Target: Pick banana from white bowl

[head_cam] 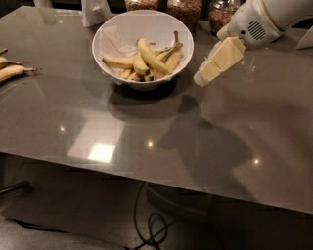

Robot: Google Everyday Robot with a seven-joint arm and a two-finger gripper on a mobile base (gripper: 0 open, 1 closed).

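The white bowl [110, 41] stands at the back middle of the grey table, lined with white paper. Several bananas lie in it. The plumpest, bright yellow banana [152, 56] lies on top, slanting from upper left to lower right. Thinner bananas with long stems lie around and under it. My gripper [208, 74] hangs in the air just right of the bowl, cream-coloured, pointing down and to the left, apart from the bowl's rim and holding nothing.
Two loose bananas [11, 70] lie at the table's left edge. Glass jars of brown grains [185, 10] stand behind the bowl, and a white object [96, 10] stands at the back left. The table's front edge runs across the lower view, with cables on the floor below.
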